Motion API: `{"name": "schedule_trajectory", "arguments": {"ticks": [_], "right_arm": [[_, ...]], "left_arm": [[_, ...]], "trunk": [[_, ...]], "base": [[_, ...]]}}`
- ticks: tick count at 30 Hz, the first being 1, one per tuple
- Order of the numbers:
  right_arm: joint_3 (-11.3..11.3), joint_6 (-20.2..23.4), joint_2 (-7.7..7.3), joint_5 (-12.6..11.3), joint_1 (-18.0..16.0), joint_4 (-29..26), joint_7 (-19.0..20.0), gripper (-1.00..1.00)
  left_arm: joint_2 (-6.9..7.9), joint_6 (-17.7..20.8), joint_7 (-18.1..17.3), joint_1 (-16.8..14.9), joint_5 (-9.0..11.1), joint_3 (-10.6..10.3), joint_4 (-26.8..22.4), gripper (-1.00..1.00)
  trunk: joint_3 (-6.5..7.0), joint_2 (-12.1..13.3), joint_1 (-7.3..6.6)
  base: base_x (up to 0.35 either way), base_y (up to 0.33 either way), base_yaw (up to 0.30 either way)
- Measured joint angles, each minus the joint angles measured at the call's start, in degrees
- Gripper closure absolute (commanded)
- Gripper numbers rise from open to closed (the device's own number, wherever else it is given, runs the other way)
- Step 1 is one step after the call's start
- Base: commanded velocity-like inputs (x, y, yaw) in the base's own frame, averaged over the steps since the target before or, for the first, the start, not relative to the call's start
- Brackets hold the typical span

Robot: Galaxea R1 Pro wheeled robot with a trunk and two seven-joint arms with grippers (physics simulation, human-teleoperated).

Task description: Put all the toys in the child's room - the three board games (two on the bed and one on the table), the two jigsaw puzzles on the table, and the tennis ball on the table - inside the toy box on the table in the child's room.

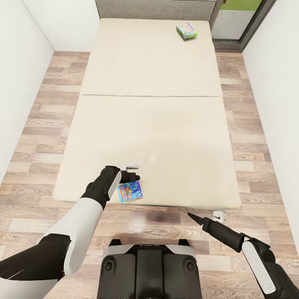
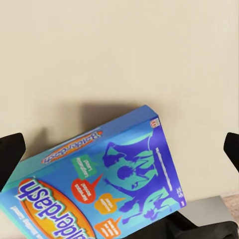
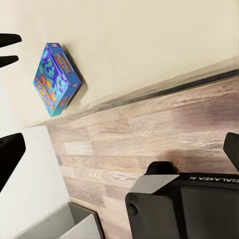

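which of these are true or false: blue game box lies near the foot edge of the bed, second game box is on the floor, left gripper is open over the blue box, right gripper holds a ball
1. The blue game box lies on the bed near its closest edge. True.
2. The second game box is on the floor. False: it lies on the bed's far end.
3. The left gripper is open at the blue box. True.
4. The right gripper holds a ball. False: it is empty, over the floor.
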Motion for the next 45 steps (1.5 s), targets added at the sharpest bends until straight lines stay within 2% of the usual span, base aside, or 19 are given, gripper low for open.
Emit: {"name": "schedule_trajectory", "arguments": {"ticks": [11,18,23,45], "right_arm": [[0.0,-0.1,-0.01,0.0,0.0,0.0,0.0,-1.00],[0.0,-0.1,-0.08,0.0,0.0,0.0,0.0,-1.00],[0.0,-0.1,-0.07,0.0,0.0,0.0,0.0,-1.00],[0.0,-0.2,-0.08,0.0,0.0,0.0,0.0,-1.00]], "left_arm": [[0.00,-0.2,0.3,0.0,-0.1,-0.1,0.0,-1.00],[0.00,-0.2,0.5,0.0,-0.1,-2.2,-0.1,-1.00],[0.00,-0.2,0.6,0.0,-0.1,-3.0,-0.3,-1.00],[0.00,0.0,0.8,-0.1,-0.1,-3.6,-3.8,-1.00]], "trunk": [[-1.03,0.0,0.00],[-1.69,0.0,0.00],[-2.16,0.0,0.00],[-4.22,0.0,0.00]], "base": [[0.000,0.000,0.000],[0.000,0.000,0.000],[0.000,0.000,0.000],[0.000,0.000,0.000]]}}
